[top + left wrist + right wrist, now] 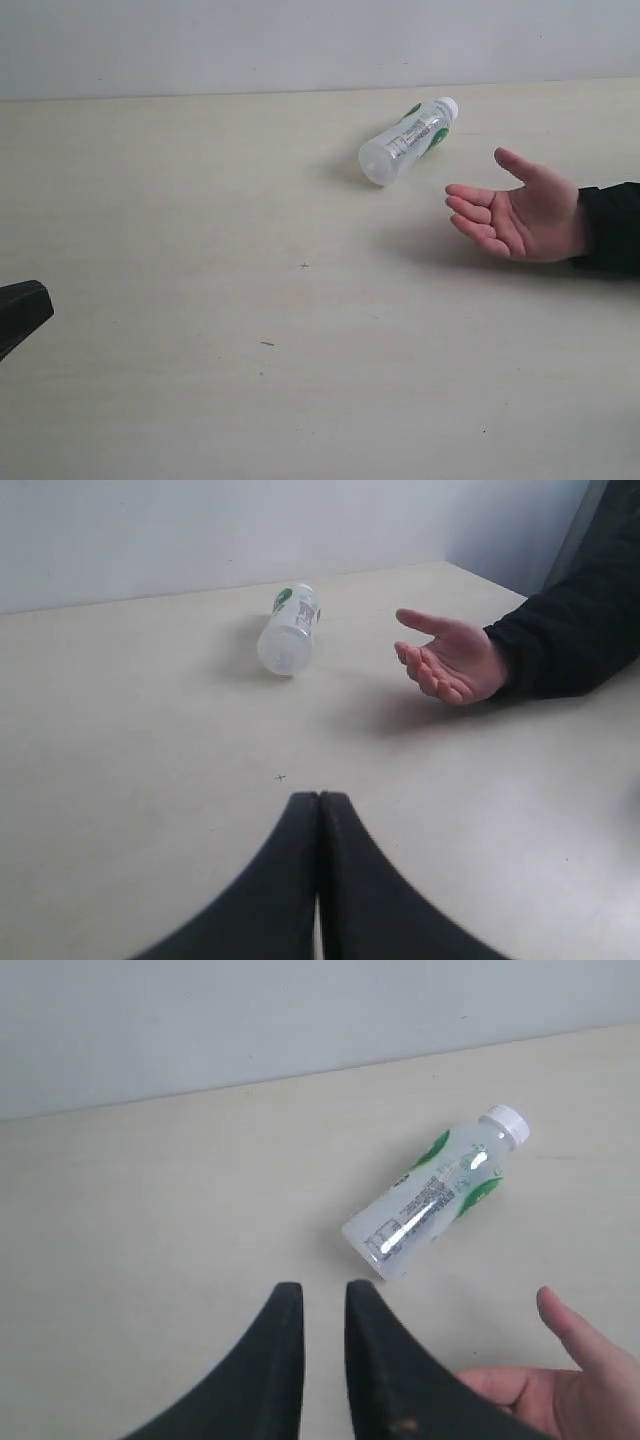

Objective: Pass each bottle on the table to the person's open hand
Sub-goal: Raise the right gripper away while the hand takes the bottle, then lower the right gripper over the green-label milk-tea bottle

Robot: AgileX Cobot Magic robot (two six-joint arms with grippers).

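While the bottle (pixel 407 140) lies on its side on the worktop (pixel 200 300), near the person's open hand (pixel 520 215), your left gripper (pixel 320 800) shows jaws pressed together; right gripper (pixel 318 1292) jaws slightly parted, empty.

My left gripper (pixel 319 800) hovers with its fingers pressed flat together; my right gripper (pixel 317 1295) hangs with fingers narrowly parted.

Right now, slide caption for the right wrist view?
Jaws slightly parted, short of a clear white-capped bottle lying on the table, person's open hand nearby.
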